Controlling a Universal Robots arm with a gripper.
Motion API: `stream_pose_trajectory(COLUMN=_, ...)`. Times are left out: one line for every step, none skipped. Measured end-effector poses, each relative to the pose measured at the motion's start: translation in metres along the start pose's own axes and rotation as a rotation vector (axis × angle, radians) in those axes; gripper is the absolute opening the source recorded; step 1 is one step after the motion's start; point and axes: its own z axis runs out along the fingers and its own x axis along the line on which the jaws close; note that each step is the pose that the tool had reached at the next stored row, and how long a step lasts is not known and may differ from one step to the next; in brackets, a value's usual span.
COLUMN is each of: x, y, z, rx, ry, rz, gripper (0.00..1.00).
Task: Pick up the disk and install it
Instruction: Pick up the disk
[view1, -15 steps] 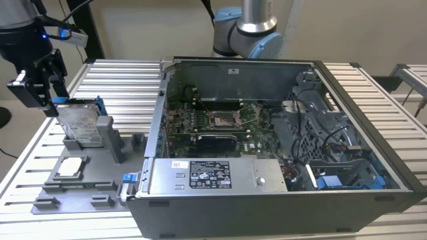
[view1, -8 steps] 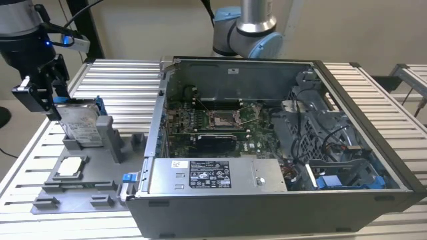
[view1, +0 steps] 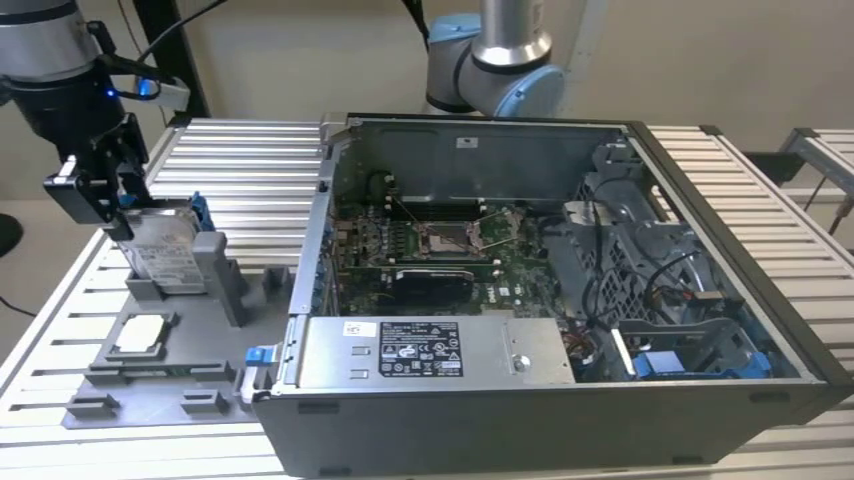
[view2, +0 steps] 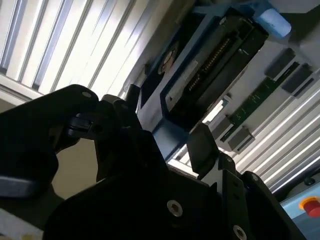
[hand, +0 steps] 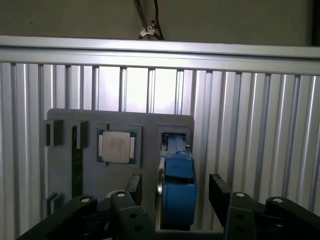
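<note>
On the grey stand (view1: 230, 285) on your desk (view1: 247, 160) you have one disk (view1: 167, 255) standing on edge and one chip (view1: 140, 335) lying flat; your tool (hand: 176, 186) sits over the disk, its two fingers (hand: 220, 189) apart, either side.

- A slatted aluminium table (view1: 247, 160) carries everything.
- An open computer case (view1: 534, 430) lies on it, toward the exterior view's right.
- Inside the case is a green motherboard (view1: 400, 240), with a bare metal socket (view1: 447, 238) near its middle.
- A large grey box (view1: 427, 352) with a white label sits along the case's near wall.
- Blue plastic parts (view1: 661, 362) sit in the case's near right corner.
- A grey fixture plate (view1: 180, 375) lies at the exterior view's left, just beside the case.
- A small square silver chip (view1: 140, 335) rests in a recess of that plate.
</note>
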Motion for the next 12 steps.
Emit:
stream_pose_trajectory(x=-0.0013, y=0.0001, z=0.0009, rx=0.0001, ry=0.0001, rz=0.000, gripper=1.00)
stream_pose_trajectory(x=-0.0017, y=0.0007, z=0.0016, rx=0.0002, ry=0.0000, rz=0.000, gripper=1.00)
stream_pose_trajectory(x=-0.0017, y=0.0017, z=0.0018, rx=-0.0001, ry=0.0002, rz=0.000, gripper=1.00)
stream_pose_trajectory(x=-0.0017, y=0.0027, z=0.0020, rx=-0.0001, ry=0.0002, rz=0.000, gripper=1.00)
stream_pose_trajectory(x=-0.0018, y=0.0040, z=0.0021, rx=-0.0001, ry=0.0002, rz=0.000, gripper=1.00)
stream_pose_trajectory(x=-0.0017, y=0.0049, z=0.0022, rx=-0.0001, ry=0.0003, rz=0.000, gripper=1.00)
stream_pose_trajectory(x=-0.0015, y=0.0051, z=0.0024, rx=0.0001, ry=0.0002, rz=0.000, gripper=1.00)
stream_pose_trajectory(x=-0.0012, y=0.0051, z=0.0026, rx=0.0001, ry=0.0002, rz=0.000, gripper=1.00)
stream_pose_trajectory(x=-0.0006, y=0.0053, z=0.0027, rx=0.0000, ry=0.0002, rz=0.000, gripper=1.00)
stream_pose_trajectory(x=0.0004, y=0.0053, z=0.0030, rx=0.0000, ry=0.0002, rz=0.000, gripper=1.00)
stream_pose_trajectory(x=0.0019, y=0.0053, z=0.0033, rx=0.0000, ry=0.0003, rz=0.000, gripper=1.00)
stream_pose_trajectory(x=0.0033, y=0.0054, z=0.0035, rx=0.0000, ry=0.0002, rz=0.000, gripper=1.00)
